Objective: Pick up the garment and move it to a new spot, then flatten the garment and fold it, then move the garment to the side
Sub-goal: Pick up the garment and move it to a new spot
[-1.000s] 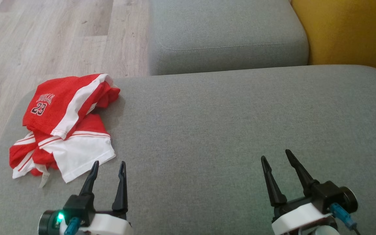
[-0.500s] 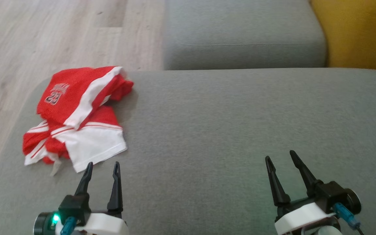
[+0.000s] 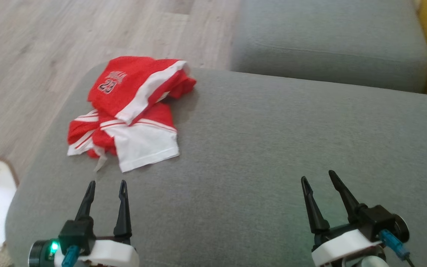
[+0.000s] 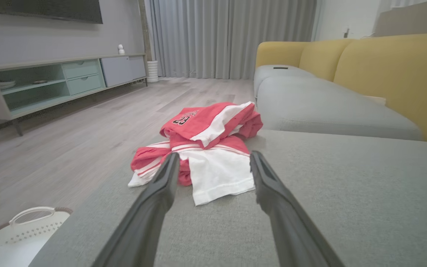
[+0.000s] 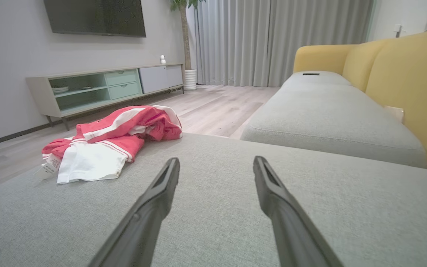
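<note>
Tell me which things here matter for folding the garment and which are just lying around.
For the job: red and white garment, crumpled; grey cushion under it; left hand and right hand, both open.
Just around: white basket on the floor; TV cabinet; yellow sofa back; curtains.

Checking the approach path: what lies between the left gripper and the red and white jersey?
Just bare grey sofa cushion. The head view shows that strip between the open left gripper and the white hem of the jersey.
</note>
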Motion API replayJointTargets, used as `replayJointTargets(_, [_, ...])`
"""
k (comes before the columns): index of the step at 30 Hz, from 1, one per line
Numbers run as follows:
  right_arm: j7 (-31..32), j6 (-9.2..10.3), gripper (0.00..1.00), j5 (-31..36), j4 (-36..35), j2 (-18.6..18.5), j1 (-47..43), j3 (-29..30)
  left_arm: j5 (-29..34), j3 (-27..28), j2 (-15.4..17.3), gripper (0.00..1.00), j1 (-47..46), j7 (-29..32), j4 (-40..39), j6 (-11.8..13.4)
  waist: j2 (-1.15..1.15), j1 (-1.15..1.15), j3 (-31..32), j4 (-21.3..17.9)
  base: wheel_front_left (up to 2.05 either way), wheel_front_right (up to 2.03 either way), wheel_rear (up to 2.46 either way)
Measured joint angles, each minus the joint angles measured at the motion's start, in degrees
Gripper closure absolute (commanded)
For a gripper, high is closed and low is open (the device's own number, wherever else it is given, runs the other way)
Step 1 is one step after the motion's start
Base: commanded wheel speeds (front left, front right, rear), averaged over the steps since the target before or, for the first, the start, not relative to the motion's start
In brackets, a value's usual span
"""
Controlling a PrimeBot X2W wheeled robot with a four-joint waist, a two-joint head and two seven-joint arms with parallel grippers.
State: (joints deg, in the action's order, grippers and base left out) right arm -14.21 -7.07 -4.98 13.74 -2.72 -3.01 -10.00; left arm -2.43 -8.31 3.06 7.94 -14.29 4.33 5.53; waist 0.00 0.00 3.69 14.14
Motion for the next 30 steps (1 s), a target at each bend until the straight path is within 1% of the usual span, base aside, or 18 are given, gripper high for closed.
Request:
replayJointTargets(4, [0.0, 0.0, 0.0, 0.01, 0.0, 0.03, 0.04, 0.58, -0.24, 0.32, 0.0, 0.0, 0.0, 0.0, 0.26, -0.05, 0.0, 0.0, -0.47, 1.95, 0.0, 0.0, 0.0])
replayJointTargets(7, [0.0, 0.0, 0.0, 0.05, 0.05, 0.05, 0.05, 0.63, -0.14, 0.82, 0.02, 0.0, -0.02, 0.0, 0.26, -0.11, 0.0, 0.0, -0.82, 2.68, 0.0, 0.0, 0.0])
replayJointTargets(8, [0.0, 0.0, 0.0, 0.15, 0.05, 0.05, 0.05, 0.63, 0.05, 0.86, 0.08, 0.0, -0.05, 0.0, 0.26, -0.55, 0.0, 0.0, -0.95, 2.77, 0.0, 0.0, 0.0])
replayJointTargets(12, [0.0, 0.0, 0.0, 1.03, 0.08, 0.05, 0.09, 0.93, 0.92, 0.66, 0.2, 0.0, -1.78, 0.0, 0.35, -1.38, 0.0, 0.0, -1.7, 2.56, 0.0, 0.0, 0.0])
replayJointTargets(15, [0.0, 0.0, 0.0, 0.89, 0.34, 0.07, 0.64, 1.44, 0.43, 1.34, 0.33, 0.0, -5.96, 0.0, 0.29, -2.45, 0.0, 0.0, -2.59, 1.77, 0.0, 0.0, 0.0])
replayJointTargets(18, [0.0, 0.0, 0.0, 0.2, 0.3, 0.07, 1.93, 1.45, -0.21, 1.78, 1.16, 0.0, -11.56, -0.01, 0.14, -4.23, 0.0, 0.0, -3.9, 0.65, 0.0, 0.0, 0.0])
replayJointTargets(19, [0.0, 0.0, 0.0, 0.2, 0.3, 0.07, 1.93, 1.45, -0.21, 1.78, 1.16, 0.0, -11.56, -0.01, 0.14, -4.23, 0.0, 0.0, -3.9, 0.65, 0.0, 0.0, 0.0])
replayJointTargets(21, [0.0, 0.0, 0.0, 0.49, 0.01, 0.07, 2.88, 1.35, -0.25, 1.77, 2.04, 0.0, -15.71, -0.02, 1.19, -5.63, 0.0, 0.0, -5.33, -0.02, 0.0, 0.0, 0.0])
replayJointTargets(23, [0.0, 0.0, 0.0, 0.99, -0.38, -0.13, 4.25, 1.14, -0.26, 1.78, 3.13, 0.0, -20.62, 0.09, 4.1, -7.16, 0.0, 0.0, -7.24, -0.62, 0.0, 0.0, 0.0])
replayJointTargets(26, [0.0, 0.0, 0.0, 1.04, -1.26, -1.36, 7.16, 0.77, -0.68, 1.74, 4.59, 0.0, -29.83, 4.04, 8.54, -9.09, 0.0, 0.01, -10.59, -1.44, 0.0, 0.0, 0.0])
replayJointTargets(30, [0.0, 0.0, 0.0, 1.47, -2.54, -3.89, 11.68, 0.05, -4.67, 1.79, 5.37, 0.0, -44.44, 9.24, 14.4, -11.45, 0.0, 0.02, -15.71, -2.42, 0.0, 0.0, 0.0])
